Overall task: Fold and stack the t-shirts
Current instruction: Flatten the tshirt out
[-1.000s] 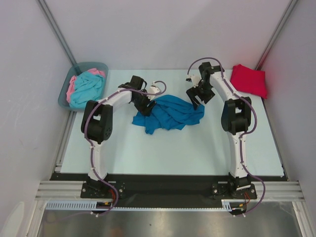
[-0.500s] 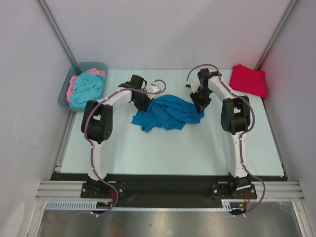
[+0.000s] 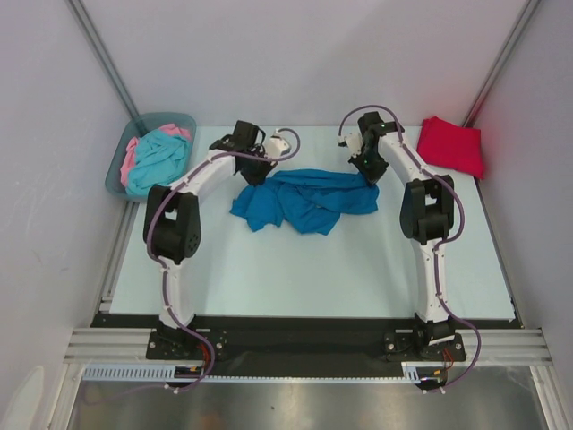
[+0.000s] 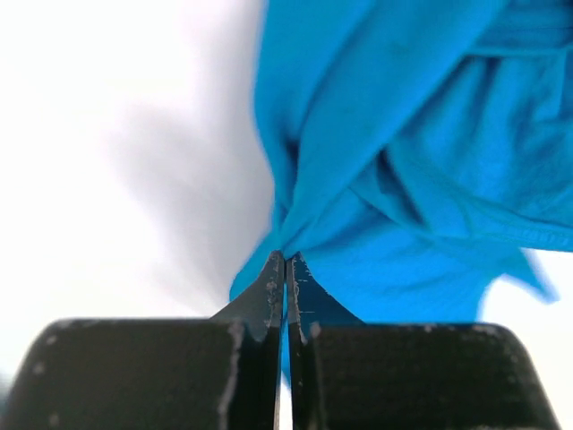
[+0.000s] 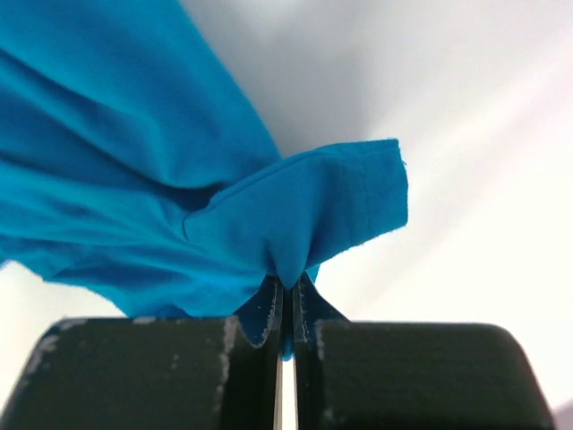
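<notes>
The left hand (image 4: 286, 260) is pinched fully closed on a bunched edge of the blue shirt (image 3: 300, 202), and the right hand (image 5: 286, 282) is likewise clamped tight on a folded corner of the same shirt. The shirt lies crumpled on the desk (image 3: 295, 269), stretched between the two hands, with most of its cloth spread toward the near side of both. A red shirt (image 3: 452, 145) lies folded at the far corner of the desk, just to the right of the right hand. Well off to the left of the left hand, a grey-blue bin (image 3: 170, 118) holds a turquoise shirt (image 3: 157, 161), with a pink shirt (image 3: 132, 152) showing beside it along the left wall
</notes>
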Robot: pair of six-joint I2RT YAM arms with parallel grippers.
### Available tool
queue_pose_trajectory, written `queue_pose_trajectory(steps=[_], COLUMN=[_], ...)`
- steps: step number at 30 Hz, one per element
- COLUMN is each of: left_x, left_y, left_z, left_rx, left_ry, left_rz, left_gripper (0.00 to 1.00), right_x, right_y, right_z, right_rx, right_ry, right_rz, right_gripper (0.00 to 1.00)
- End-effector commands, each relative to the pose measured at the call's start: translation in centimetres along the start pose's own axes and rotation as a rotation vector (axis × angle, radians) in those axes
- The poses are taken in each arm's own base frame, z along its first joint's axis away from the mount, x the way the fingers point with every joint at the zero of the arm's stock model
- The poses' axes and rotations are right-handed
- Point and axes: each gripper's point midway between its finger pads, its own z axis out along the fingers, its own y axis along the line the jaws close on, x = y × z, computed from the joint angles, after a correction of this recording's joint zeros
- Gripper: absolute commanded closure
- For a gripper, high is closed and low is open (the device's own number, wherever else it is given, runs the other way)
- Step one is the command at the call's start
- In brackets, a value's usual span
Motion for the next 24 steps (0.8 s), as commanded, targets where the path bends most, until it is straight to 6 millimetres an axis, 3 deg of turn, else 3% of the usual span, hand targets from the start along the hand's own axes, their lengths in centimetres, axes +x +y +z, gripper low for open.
queue_pose_trajectory(steps=[1,9,10,12,17,20,24], left_x=[-6.4,-12.6,-12.8,-12.8,-9.3,-5.7,0.5], left_y=[3.9,8.0,8.1,8.4,8.3,7.9,6.2], left_z=[-7.4,-15.2,-15.5,-15.9,-13.4,-11.1,-6.9], left_rx=[-0.191,-0.441,-0.451,-0.476,-0.456,-0.428,-0.322], left_ry=[-0.16,-0.314,-0.313,-0.297,-0.164,-0.036,0.149], left_rz=[0.072,0.165,0.179,0.223,0.297,0.34,0.425], left_gripper=[1.0,1.0,1.0,1.0,1.0,1.0,0.99], right_x=[-2.3,-4.2,-5.1,-5.1,-5.9,-6.0,-6.1], right_y=[-4.3,-8.3,-8.9,-9.5,-10.4,-10.4,-10.4], right_z=[-5.1,-7.5,-8.2,-8.6,-9.3,-9.7,-10.3], right_rx=[0.236,0.494,0.538,0.588,0.654,0.66,0.664], right_ry=[-0.07,-0.109,-0.148,-0.143,-0.163,-0.171,-0.181], right_rz=[-0.078,-0.132,-0.133,-0.157,-0.19,-0.194,-0.195], right_gripper=[1.0,1.0,1.0,1.0,1.0,1.0,1.0])
